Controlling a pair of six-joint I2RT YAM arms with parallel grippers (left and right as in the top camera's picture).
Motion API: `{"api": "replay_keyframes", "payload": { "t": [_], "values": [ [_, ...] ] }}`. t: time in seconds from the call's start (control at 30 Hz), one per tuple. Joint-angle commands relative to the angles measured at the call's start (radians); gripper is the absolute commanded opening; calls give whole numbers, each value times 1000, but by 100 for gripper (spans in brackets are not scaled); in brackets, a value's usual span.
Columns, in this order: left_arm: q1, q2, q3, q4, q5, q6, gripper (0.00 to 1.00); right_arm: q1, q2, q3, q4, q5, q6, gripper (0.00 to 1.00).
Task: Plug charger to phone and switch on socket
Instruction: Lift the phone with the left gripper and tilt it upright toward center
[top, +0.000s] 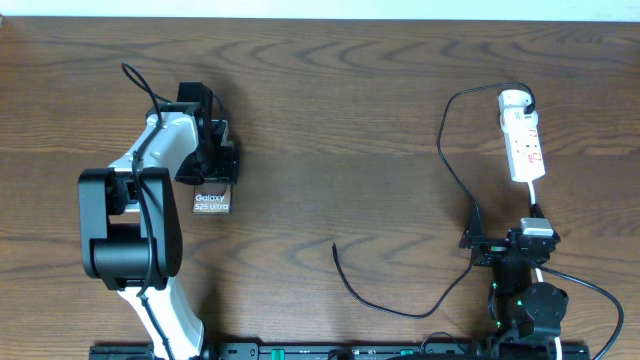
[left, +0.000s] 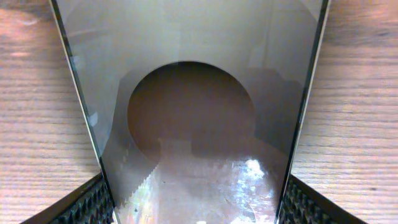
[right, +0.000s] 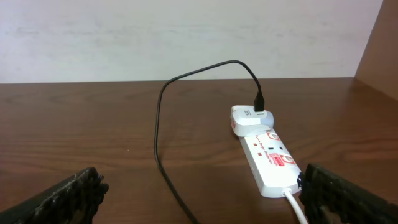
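Note:
The phone (top: 212, 203) is held over the left part of the table, its white "Galaxy S25 Ultra" lettering showing. My left gripper (top: 213, 165) is shut on its far end. In the left wrist view the glossy phone (left: 193, 112) fills the gap and both pads (left: 87, 205) press on its long edges. The socket (top: 524, 140) is a white strip at the far right. The black charger (top: 445, 160) loops from its plug down past my right gripper (top: 510, 240), and its free tip (top: 334, 245) rests mid-table. My right gripper (right: 202, 199) is open and empty, short of the socket (right: 270, 158).
A white cord (right: 297, 208) leaves the socket's near end beside my right finger (right: 345, 196). The charger cable (right: 158, 137) crosses the wood between the right fingers. A pale wall stands behind the table's far edge.

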Motion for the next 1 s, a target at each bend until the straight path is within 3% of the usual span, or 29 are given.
{"api": "replay_keyframes", "payload": {
  "t": [0.0,0.5,0.8,0.97],
  "values": [
    [-2,-78,6,4,46,10,7,-5,-5,-1,-5,8,13,99],
    [-1,-205,6,-35,101,-27,7,-5,-5,-1,-5,8,13,99],
    [-1,-215,6,-61,460,-85,7,-5,-5,-1,-5,8,13,99],
    [1,-225,6,-52,633,-263,7,-5,-5,-1,-5,8,13,99]
  ]
}}
